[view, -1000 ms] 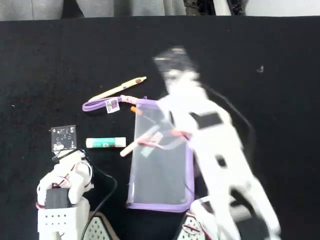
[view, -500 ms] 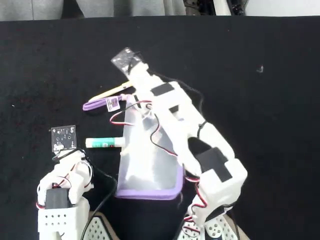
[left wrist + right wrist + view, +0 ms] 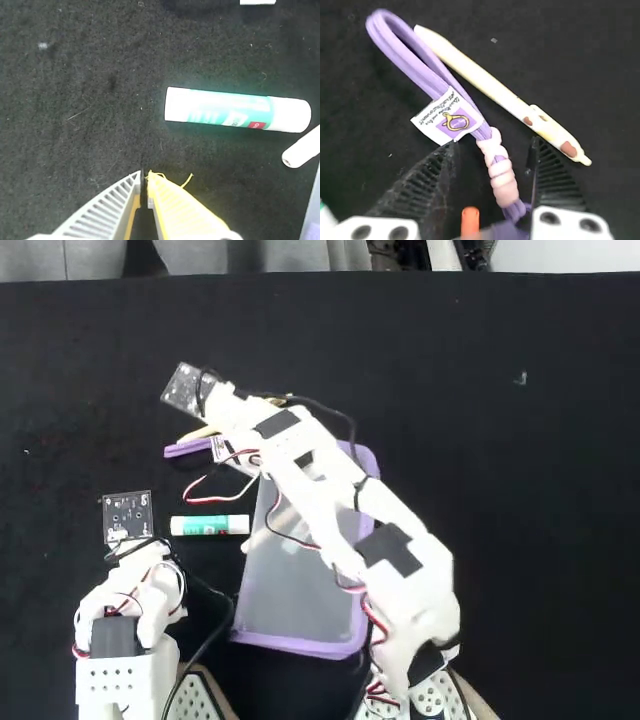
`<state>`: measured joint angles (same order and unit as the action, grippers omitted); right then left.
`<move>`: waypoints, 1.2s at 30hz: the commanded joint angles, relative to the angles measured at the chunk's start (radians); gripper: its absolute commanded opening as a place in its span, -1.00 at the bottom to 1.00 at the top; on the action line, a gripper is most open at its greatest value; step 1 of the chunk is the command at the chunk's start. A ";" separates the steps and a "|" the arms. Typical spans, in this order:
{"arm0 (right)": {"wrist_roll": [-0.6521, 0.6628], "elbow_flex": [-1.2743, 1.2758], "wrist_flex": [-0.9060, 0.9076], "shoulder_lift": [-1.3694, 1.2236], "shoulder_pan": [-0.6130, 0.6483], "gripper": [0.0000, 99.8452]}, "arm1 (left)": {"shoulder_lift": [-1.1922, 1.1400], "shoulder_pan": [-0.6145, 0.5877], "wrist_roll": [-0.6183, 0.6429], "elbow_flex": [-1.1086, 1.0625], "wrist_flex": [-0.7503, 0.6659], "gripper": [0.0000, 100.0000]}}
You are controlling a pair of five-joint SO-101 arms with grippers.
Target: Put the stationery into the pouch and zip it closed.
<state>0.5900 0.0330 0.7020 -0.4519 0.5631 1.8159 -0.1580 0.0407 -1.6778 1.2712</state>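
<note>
A black cloth-covered table [image 3: 500, 490] carries everything. A clear pouch with purple trim [image 3: 300, 590] lies flat at about 6 o'clock from the table's centre. At the pouch's 9 o'clock a white-and-green glue stick [image 3: 210, 526] lies on its side, near the pouch, with a white rounded tube end [image 3: 300, 152] between them. At the pouch's 11 o'clock its purple strap loop [image 3: 415, 60] rests on the cloth with a paper tag [image 3: 447, 120]. A cream pen [image 3: 490, 85] lies just beside the loop at its 12 o'clock.

Purple-trimmed clear pouch [image 3: 288, 602], cream pen [image 3: 485, 81]
</note>
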 commanded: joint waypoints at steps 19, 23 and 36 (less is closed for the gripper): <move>0.046 -0.762 0.448 -0.418 -0.049 -0.93 | 0.005 0.010 -0.003 -0.021 0.005 -0.94; 0.043 -1.006 0.635 -0.403 -0.066 -0.98 | 0.005 0.010 -0.003 -0.021 0.005 -0.94; -0.018 -1.709 1.042 -0.384 -0.127 -0.98 | 0.005 0.010 -0.003 -0.021 0.005 -0.94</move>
<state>0.5808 -1.4983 1.6809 -0.8892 0.4526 1.8159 -0.1580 0.0407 -1.6778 1.2712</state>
